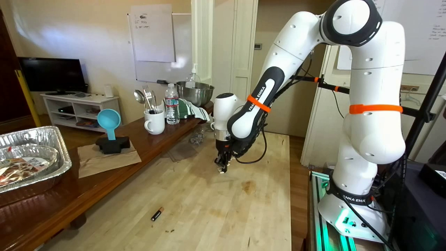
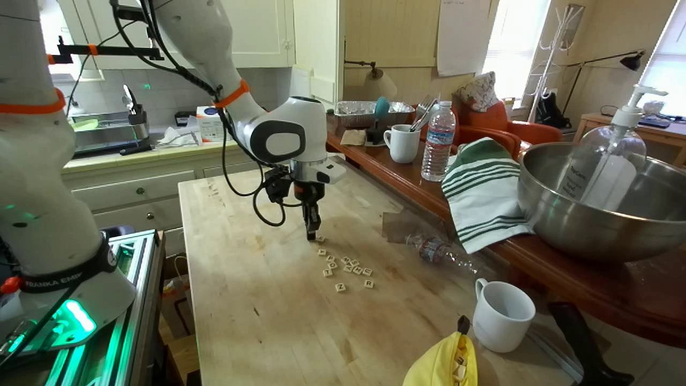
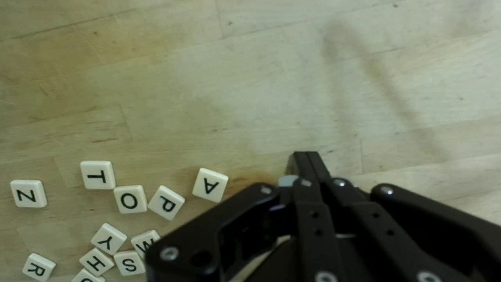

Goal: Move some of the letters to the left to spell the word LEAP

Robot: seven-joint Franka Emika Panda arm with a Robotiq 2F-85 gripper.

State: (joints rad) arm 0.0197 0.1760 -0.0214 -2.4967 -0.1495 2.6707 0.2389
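The letters are small pale square tiles lying flat on the table. In the wrist view the A tile (image 3: 210, 185) is nearest the gripper on the left. The P tile (image 3: 166, 202), O tile (image 3: 130, 199), T tile (image 3: 98, 175) and Z-like tile (image 3: 28, 193) stretch further left. Below are the Y tile (image 3: 109, 239), H tile (image 3: 96, 261), S tile (image 3: 129, 262) and R tile (image 3: 38, 267). My gripper (image 3: 307, 156) is shut, fingertips together, nothing visible between them. In an exterior view, one tile (image 2: 320, 239) sits beside the fingertips (image 2: 311, 237), low over the table; its letter is unreadable.
A battery (image 1: 157, 214) lies on the table. A yellow pouch (image 2: 445, 359), a white mug (image 2: 504, 315), a lying plastic bottle (image 2: 437, 251) and a black pan handle (image 2: 581, 343) are around the table. A raised wooden ledge (image 1: 129, 139) runs along one side.
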